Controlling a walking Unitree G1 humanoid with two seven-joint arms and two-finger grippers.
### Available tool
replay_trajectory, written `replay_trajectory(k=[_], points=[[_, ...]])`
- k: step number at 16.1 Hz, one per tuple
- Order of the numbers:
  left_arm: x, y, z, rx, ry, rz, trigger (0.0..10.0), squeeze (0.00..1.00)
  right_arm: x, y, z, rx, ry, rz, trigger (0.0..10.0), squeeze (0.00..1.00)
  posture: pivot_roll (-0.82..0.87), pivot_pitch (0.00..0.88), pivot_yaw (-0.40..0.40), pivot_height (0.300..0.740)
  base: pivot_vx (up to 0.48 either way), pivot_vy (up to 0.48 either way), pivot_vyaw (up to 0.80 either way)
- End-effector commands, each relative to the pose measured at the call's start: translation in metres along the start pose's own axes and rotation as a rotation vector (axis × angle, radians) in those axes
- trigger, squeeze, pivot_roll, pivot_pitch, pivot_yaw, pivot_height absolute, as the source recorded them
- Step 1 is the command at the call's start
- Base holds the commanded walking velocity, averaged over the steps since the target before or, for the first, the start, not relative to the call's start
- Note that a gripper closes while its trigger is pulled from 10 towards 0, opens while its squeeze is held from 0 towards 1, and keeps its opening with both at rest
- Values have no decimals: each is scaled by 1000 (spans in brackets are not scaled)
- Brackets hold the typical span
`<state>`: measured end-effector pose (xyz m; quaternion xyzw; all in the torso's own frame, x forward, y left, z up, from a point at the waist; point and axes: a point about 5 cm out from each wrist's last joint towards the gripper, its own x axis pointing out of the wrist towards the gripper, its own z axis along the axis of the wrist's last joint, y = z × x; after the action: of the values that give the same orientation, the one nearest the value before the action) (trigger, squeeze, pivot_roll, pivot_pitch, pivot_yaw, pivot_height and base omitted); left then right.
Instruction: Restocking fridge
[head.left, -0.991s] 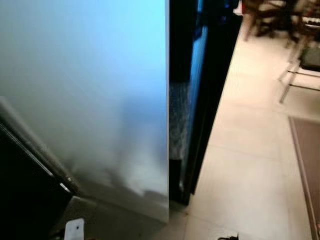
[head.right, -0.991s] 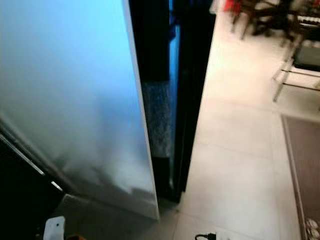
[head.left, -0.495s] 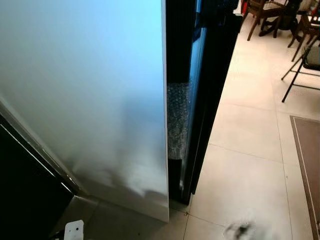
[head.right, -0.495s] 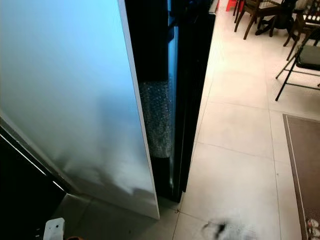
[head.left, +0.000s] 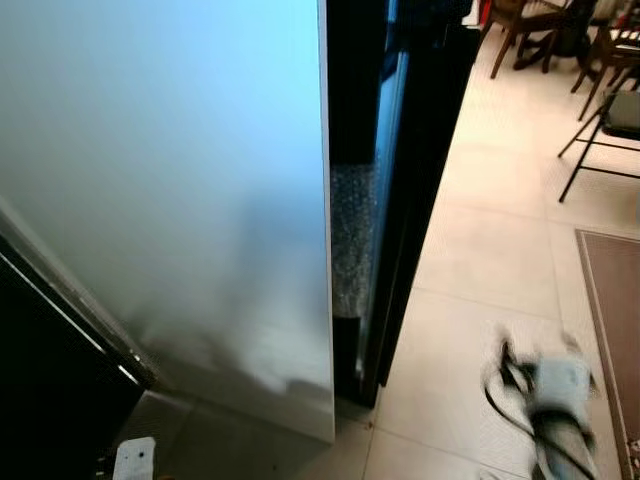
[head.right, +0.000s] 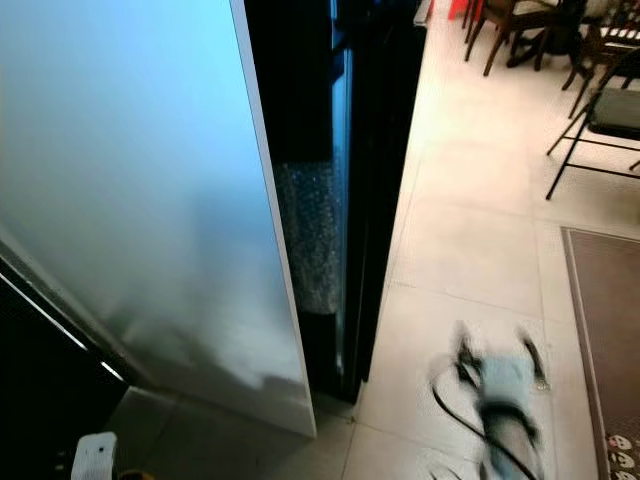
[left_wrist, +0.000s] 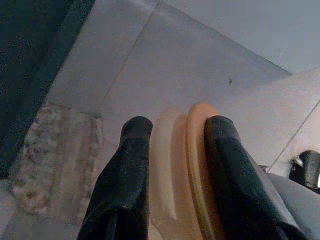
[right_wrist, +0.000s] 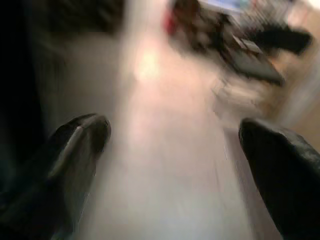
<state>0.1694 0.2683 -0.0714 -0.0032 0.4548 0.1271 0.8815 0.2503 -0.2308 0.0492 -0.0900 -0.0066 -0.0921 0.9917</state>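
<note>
My left gripper (left_wrist: 172, 165) is clamped on a pale orange-rimmed container (left_wrist: 185, 175); my right gripper (right_wrist: 175, 165), spread wide and empty, rises beside the fridge door (head.left: 170, 180). Nothing's stocked yet, I judge.

This is a home, at the spot where a kitchen opens onto a dining area. A tall white fridge door (head.left: 170, 200) stands beside a dark glossy cabinet (head.left: 420, 130) on a pale tiled floor (head.left: 480, 260). Further back stand wooden dining chairs (head.right: 500, 25) and a metal-framed chair (head.right: 600, 110), with a brown rug (head.left: 610, 310) nearby.
</note>
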Motion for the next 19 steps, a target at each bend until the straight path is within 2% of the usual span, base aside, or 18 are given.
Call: replay_trajectory(k=[1, 3, 4, 5, 6, 8, 10, 11, 14, 19], points=[[0, -1, -1, 7, 4, -2, 10000, 0, 7, 23, 16, 39, -44, 83, 10000, 0, -21, 13, 43, 740, 0, 0, 0], [1, -11, 1, 12, -3, -15, 10000, 0, 20, 49, 33, 111, -67, 152, 10000, 0, -20, 11, 41, 740, 0, 0, 0], [2, -16, 1, 14, -6, -22, 10000, 0, 25, 62, 40, 108, -61, 184, 10000, 263, -21, 11, 41, 740, 0, 0, 0], [2, -20, 0, 17, -5, -28, 10000, 0, 30, 70, 45, 117, -61, 187, 10000, 769, -20, 10, 41, 740, 0, 0, 0], [2, -22, 0, 19, -5, -30, 10000, 0, 33, 74, 48, 109, -56, 187, 10000, 1000, -19, 8, 41, 740, 0, 0, 0], [2, -25, -2, 24, -2, -34, 10000, 0, 47, 83, 65, 117, -80, 211, 10000, 1000, -22, 7, 44, 740, 0, 0, 0], [2, -25, -3, 24, 0, -34, 10000, 0, 55, 88, 75, 107, -98, 236, 10000, 1000, -15, 5, 42, 740, 0, 0, 0], [1, -26, -5, 23, 2, -34, 10000, 0, 59, 89, 78, 101, -96, 233, 10000, 0, -12, 3, 42, 740, 0, 0, 0], [0, -28, -12, 22, 14, -36, 10000, 0, 71, 89, 86, 111, -93, 216, 10000, 0, -7, 0, 45, 740, 0, 0, 0], [-2, -17, -18, 27, 22, -25, 10000, 0, 85, 93, 98, 126, -106, 227, 10000, 0, 9, 0, 43, 740, 0, 0, 0]])
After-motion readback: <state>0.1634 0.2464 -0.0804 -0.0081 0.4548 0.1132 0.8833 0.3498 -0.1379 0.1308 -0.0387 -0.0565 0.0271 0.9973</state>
